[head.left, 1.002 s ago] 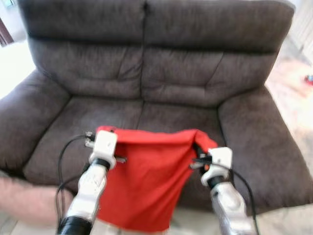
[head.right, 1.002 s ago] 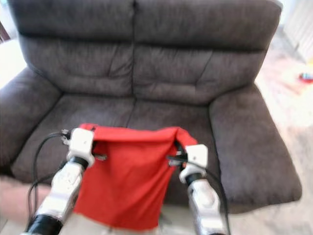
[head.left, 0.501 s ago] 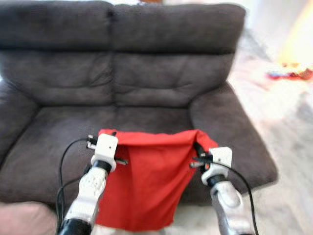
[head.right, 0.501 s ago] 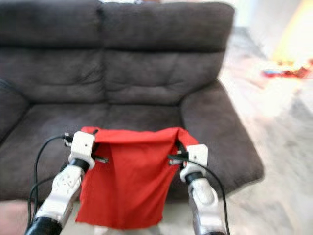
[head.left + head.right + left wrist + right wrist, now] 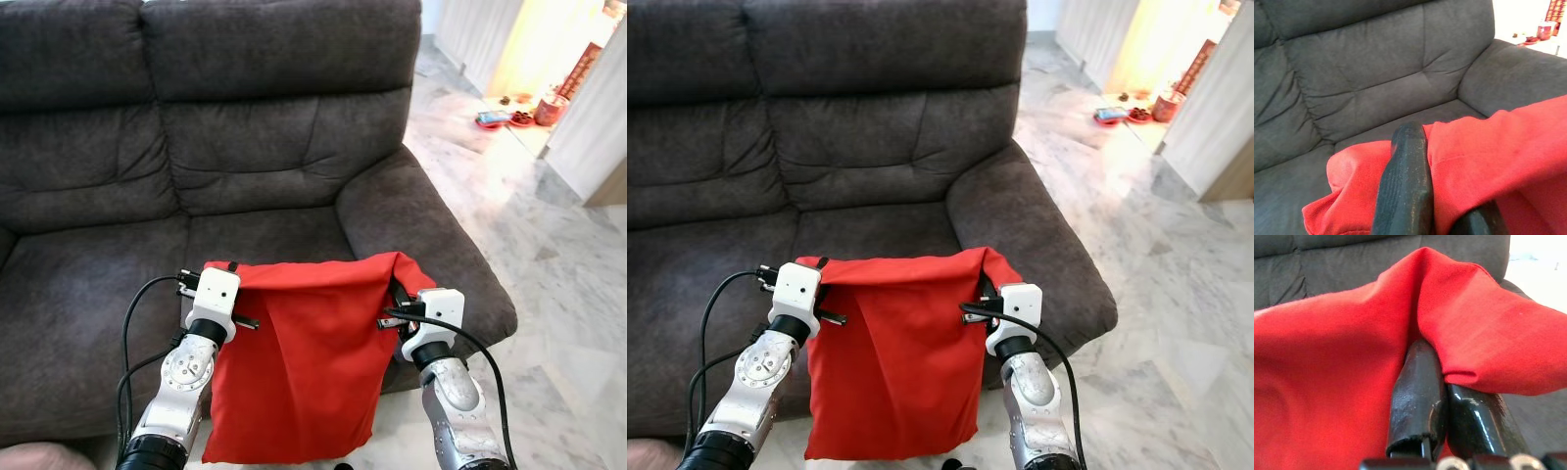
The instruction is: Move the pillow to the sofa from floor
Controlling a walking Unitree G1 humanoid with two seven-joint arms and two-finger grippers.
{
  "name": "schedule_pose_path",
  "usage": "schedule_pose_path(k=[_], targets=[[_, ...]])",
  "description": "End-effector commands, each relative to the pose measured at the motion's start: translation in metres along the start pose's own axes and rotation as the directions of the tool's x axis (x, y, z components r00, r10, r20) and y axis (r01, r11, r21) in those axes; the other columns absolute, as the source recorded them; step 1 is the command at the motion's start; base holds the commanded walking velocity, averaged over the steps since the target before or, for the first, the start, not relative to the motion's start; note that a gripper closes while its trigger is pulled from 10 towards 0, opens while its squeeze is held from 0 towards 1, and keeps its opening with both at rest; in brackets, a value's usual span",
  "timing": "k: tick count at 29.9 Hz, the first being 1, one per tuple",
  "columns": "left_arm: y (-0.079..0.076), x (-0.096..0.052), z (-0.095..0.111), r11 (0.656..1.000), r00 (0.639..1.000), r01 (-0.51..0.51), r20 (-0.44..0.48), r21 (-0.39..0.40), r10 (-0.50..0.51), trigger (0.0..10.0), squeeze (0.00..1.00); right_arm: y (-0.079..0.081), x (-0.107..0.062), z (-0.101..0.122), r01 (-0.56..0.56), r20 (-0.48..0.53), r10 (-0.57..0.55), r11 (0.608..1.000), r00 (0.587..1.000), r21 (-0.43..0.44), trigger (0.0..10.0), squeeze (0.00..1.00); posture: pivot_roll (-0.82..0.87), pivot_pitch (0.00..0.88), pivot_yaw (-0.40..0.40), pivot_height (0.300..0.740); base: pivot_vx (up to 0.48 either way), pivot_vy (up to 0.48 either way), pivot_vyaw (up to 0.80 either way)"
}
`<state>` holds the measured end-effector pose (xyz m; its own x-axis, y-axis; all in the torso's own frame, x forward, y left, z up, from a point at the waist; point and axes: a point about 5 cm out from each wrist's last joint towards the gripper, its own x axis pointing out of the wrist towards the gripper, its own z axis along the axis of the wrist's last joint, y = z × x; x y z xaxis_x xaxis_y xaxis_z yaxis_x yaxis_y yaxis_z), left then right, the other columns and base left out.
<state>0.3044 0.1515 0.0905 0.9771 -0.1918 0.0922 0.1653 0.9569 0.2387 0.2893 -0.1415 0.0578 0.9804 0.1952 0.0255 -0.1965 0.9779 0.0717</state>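
Over the last second your view swung right: the sofa [image 5: 245, 147] slid left in the head views and sharpened, while the arms and their load kept the same pose, so you turned rather than lifted. That left the pillow carried but not yet placed. Your left end effector [image 5: 208, 276] was clamped on the pillow's [image 5: 304, 372] top left corner and your right end effector [image 5: 400, 294] on its top right corner, fingers [image 5: 1418, 396] closed over red cloth. The pillow hung between them, in front of the near edge of the right seat cushion, above the floor [image 5: 558, 255].
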Motion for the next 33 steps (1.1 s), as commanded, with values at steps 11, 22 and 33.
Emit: schedule_pose_path(k=[11,22,33], targets=[[0.0036,0.0074,0.0223,1.000,0.993,-0.016,0.117,0.026,0.013,10.0,0.00,0.0010,0.0048,0.0115,-0.029,0.059,0.031,0.999,0.998,-0.044,10.0,0.00,0.05,0.066,-0.008,0.740,0.000,-0.309,0.00],[0.0040,0.0073,0.0228,1.000,0.992,-0.018,0.122,0.024,0.015,10.0,0.00,0.0029,0.0044,0.0121,-0.044,0.066,0.048,0.998,0.997,-0.055,10.0,0.00,0.05,0.067,-0.005,0.740,0.000,-0.389,0.00],[0.0036,0.0077,0.0239,1.000,0.991,-0.018,0.129,0.017,0.016,10.0,0.00,0.0054,0.0042,0.0124,-0.075,0.072,0.079,0.996,0.994,-0.055,10.0,0.00,0.05,0.070,-0.007,0.740,0.000,-0.026,0.70]])
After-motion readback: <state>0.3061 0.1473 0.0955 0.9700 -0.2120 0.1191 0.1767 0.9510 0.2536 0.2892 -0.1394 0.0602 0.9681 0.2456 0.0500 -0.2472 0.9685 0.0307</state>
